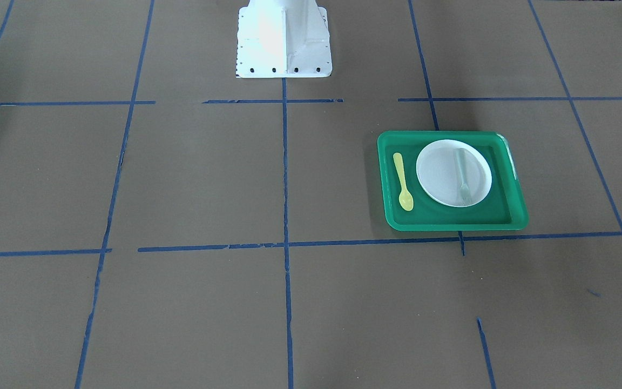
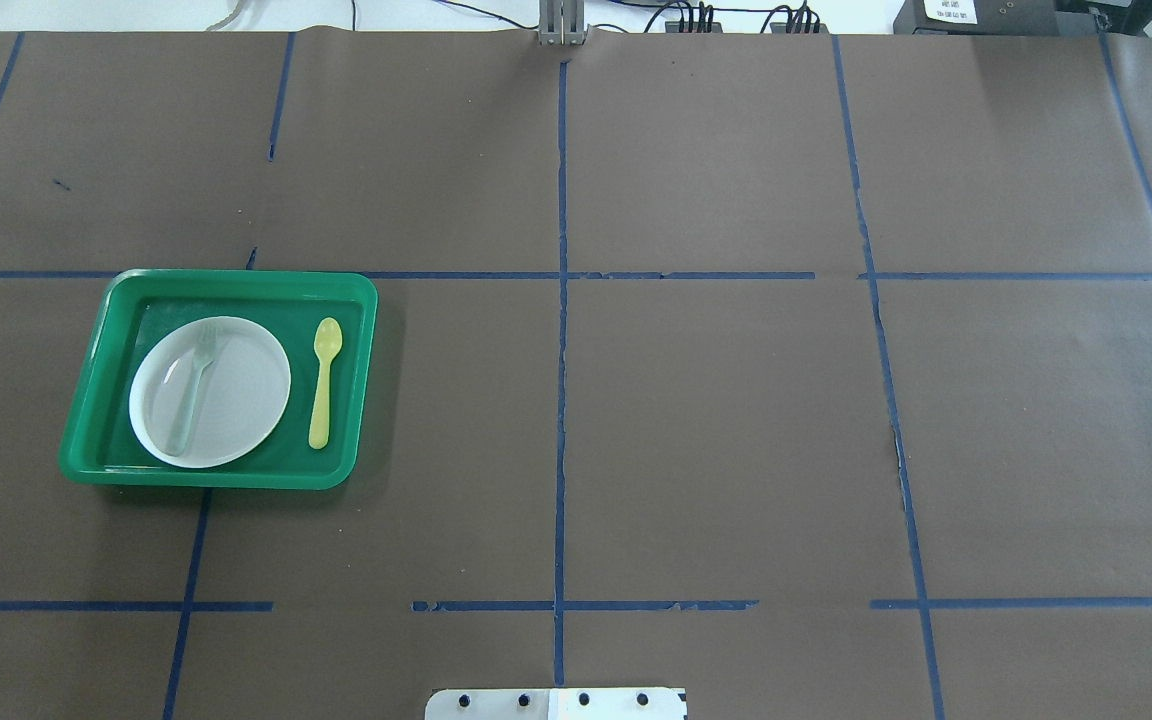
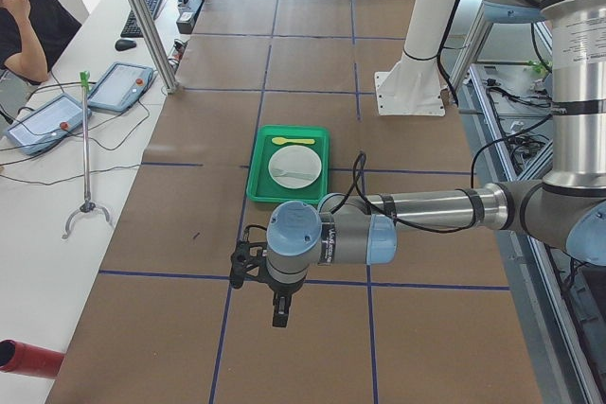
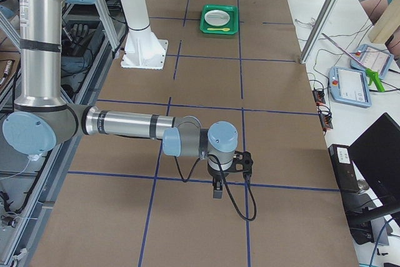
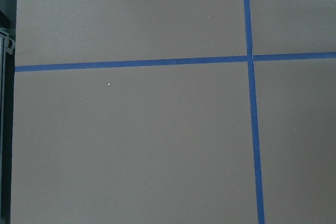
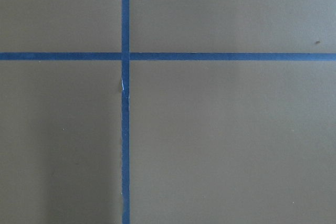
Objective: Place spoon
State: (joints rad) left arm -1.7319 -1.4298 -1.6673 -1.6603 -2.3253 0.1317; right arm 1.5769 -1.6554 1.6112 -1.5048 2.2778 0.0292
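The small yellow spoon (image 2: 322,383) lies flat in the green tray (image 2: 206,478), beside the white plate (image 2: 236,390) and apart from it. A pale fork (image 2: 191,385) lies on the plate. The front-facing view shows the spoon (image 1: 403,181) left of the plate (image 1: 440,173) in the tray (image 1: 454,224). My left gripper (image 3: 280,314) hangs over bare table well short of the tray, seen only in the left side view. My right gripper (image 4: 217,192) hangs far from the tray (image 4: 219,19), seen only in the right side view. I cannot tell if either is open or shut.
Brown paper with blue tape lines (image 2: 561,400) covers the table. The white robot base (image 1: 283,38) stands at the table's middle edge. Both wrist views show paper and tape (image 5: 251,103), the left one also the table's edge and a metal rail. A side bench holds tablets (image 3: 118,85) and a grabber tool (image 3: 85,158).
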